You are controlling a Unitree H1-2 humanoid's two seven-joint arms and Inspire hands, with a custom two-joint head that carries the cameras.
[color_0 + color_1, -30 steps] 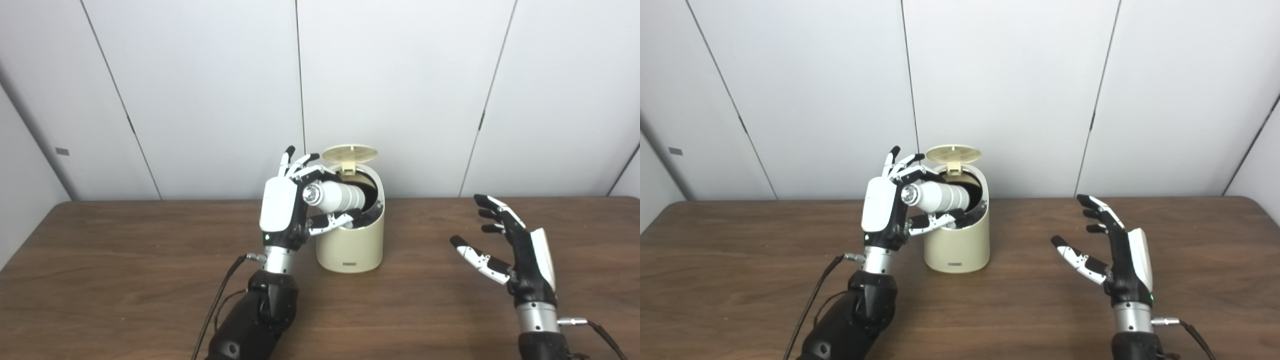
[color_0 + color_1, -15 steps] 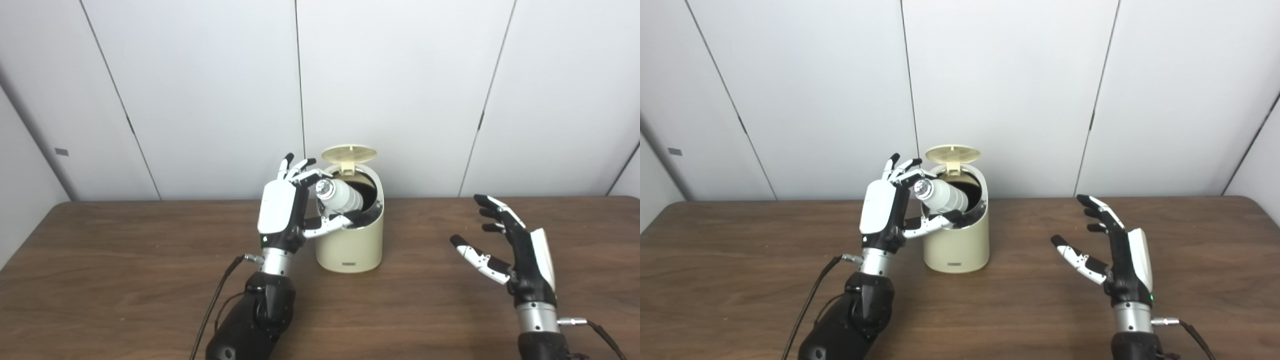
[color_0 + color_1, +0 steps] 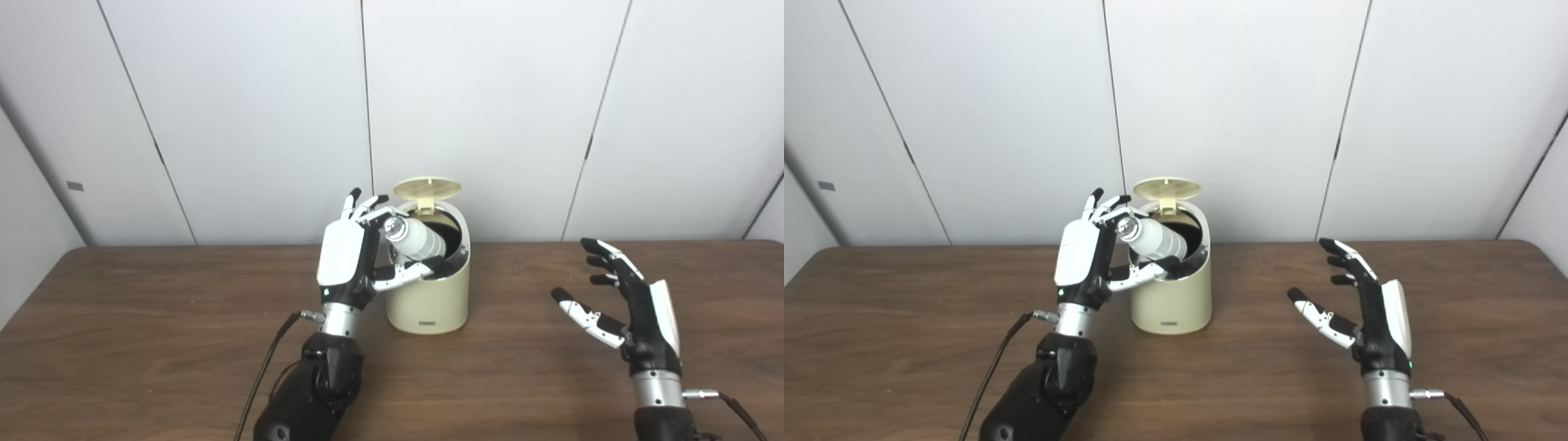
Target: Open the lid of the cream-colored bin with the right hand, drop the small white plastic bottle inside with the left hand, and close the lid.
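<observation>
The cream-colored bin (image 3: pixel 429 300) stands at the table's middle with its round lid (image 3: pixel 427 187) flipped up at the back. The small white plastic bottle (image 3: pixel 419 239) leans into the bin's mouth, base down inside and cap up to the left. My left hand (image 3: pixel 349 257) is beside the bin's left rim. Its fingertips (image 3: pixel 1108 205) touch the cap end and its thumb lies under the bottle's body, so the grip is loose. My right hand (image 3: pixel 625 303) hovers open to the right of the bin, palm turned left, holding nothing.
The brown wooden table (image 3: pixel 153 343) runs wide on both sides of the bin. White wall panels (image 3: pixel 245 110) rise right behind it. A black cable (image 3: pixel 266 367) trails from my left wrist toward the table's front edge.
The bottle has tipped from lying level above the rim to slanting base-first into the bin. My left hand has sunk slightly. The right hand and the lid have not moved.
</observation>
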